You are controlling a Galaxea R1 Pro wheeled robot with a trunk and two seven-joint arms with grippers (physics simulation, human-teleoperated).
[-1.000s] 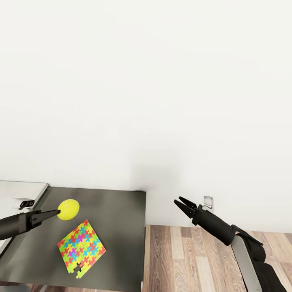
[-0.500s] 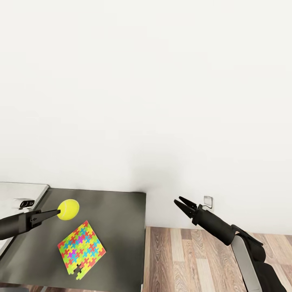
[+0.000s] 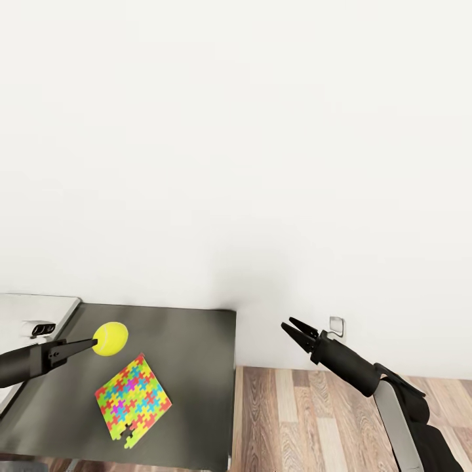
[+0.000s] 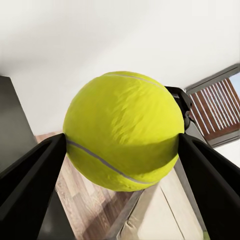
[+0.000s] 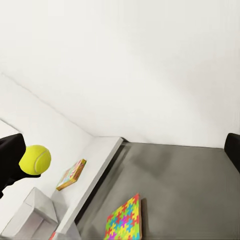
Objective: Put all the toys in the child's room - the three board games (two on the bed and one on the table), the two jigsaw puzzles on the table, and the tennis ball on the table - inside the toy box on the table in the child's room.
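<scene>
Tennis ball (image 3: 110,338) sits clamped in the left hand (image 3: 92,342), raised above the dark worktop (image 3: 190,367) just beyond the jigsaw puzzle (image 3: 132,400) lying flat there. Right hand (image 3: 292,327) hangs beside the worktop, fingers parted, holding nothing.

Yellow tennis ball (image 3: 110,338) held aloft, colourful jigsaw puzzle (image 3: 131,400) flat on table
</scene>
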